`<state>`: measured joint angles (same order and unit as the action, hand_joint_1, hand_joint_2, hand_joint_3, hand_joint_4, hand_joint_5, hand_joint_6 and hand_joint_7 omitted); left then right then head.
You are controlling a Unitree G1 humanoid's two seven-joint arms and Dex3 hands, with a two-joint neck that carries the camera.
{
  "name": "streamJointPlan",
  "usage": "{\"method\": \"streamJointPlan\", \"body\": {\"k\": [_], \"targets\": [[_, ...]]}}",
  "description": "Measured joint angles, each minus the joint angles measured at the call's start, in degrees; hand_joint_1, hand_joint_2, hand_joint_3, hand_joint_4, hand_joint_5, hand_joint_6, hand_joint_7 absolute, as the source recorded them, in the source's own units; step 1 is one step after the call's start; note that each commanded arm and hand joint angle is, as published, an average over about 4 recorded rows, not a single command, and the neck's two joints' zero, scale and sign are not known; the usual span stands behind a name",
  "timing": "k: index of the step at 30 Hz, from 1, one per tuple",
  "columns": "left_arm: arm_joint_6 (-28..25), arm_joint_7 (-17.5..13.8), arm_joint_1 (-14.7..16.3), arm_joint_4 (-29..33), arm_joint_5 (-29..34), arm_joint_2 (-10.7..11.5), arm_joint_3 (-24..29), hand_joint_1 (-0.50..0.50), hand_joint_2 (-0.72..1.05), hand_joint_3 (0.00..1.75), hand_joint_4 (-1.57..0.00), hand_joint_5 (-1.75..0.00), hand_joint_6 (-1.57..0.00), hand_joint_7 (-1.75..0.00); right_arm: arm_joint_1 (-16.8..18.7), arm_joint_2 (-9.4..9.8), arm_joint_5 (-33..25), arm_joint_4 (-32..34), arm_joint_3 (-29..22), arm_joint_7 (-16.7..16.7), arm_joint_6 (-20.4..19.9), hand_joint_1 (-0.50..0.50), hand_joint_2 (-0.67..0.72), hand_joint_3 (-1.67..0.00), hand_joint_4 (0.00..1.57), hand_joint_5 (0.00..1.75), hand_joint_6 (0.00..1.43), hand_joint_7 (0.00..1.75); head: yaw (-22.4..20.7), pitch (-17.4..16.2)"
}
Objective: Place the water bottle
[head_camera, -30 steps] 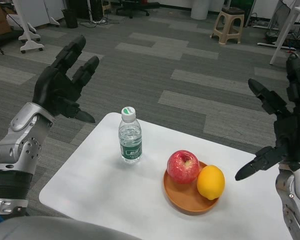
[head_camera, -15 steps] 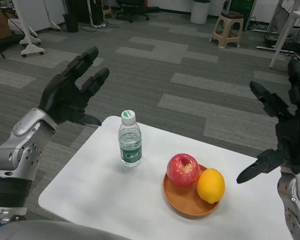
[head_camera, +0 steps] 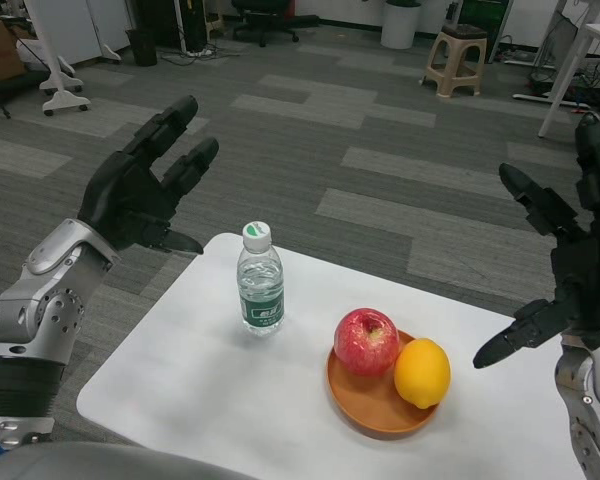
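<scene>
A clear water bottle (head_camera: 260, 284) with a white cap and green label stands upright on the white table (head_camera: 190, 380), left of the plate. My left hand (head_camera: 145, 185) hovers above and to the left of the bottle, fingers spread, holding nothing. Over the table's right edge, my right hand (head_camera: 570, 265) is raised with fingers apart and empty.
An orange plate (head_camera: 370, 405) holds a red apple (head_camera: 366, 340) and a yellow lemon (head_camera: 421, 372) right of the bottle. Beyond the table lies grey carpet, with a beige stool (head_camera: 456, 55) and white stand bases (head_camera: 62, 95) far back.
My left hand has moved a little right and down toward the bottle since a second ago; the view shifted slightly. Bottle and right hand stay put.
</scene>
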<state>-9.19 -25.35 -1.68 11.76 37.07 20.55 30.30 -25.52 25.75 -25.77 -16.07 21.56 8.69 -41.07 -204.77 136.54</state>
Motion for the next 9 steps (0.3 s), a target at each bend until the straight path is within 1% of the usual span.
{"method": "streamJointPlan", "body": {"k": [2, 5, 9], "targets": [[0.0, 0.0, 0.0, 0.0, 0.0, 0.0, 0.0, -0.5, 0.25, 0.09, 0.0, -0.03, 0.0, -0.12, 0.0, 0.0, 0.0, 0.0, 0.0, 0.0, 0.0, 0.0, 0.72, 0.0, 0.66, 0.0, 0.0, 0.0, 0.0, 0.0], [0.0, 0.0, 0.0, 0.0, 0.0, 0.0, 0.0, -0.5, 0.25, 0.09, 0.0, -0.08, 0.0, -0.07, 0.0, 0.0, 0.0, 0.0, 0.0, 0.0, 0.0, 0.0, 0.72, 0.0, 0.66, 0.0, 0.0, 0.0, 0.0, 0.0], [0.0, 0.0, 0.0, 0.0, 0.0, 0.0, 0.0, -0.5, 0.22, 0.06, 0.0, -0.03, 0.0, -0.12, 0.0, 0.0, 0.0, 0.0, 0.0, 0.0, 0.0, 0.0, 0.72, 0.0, 0.66, 0.0, 0.0, 0.0, -0.1, 0.3]]}}
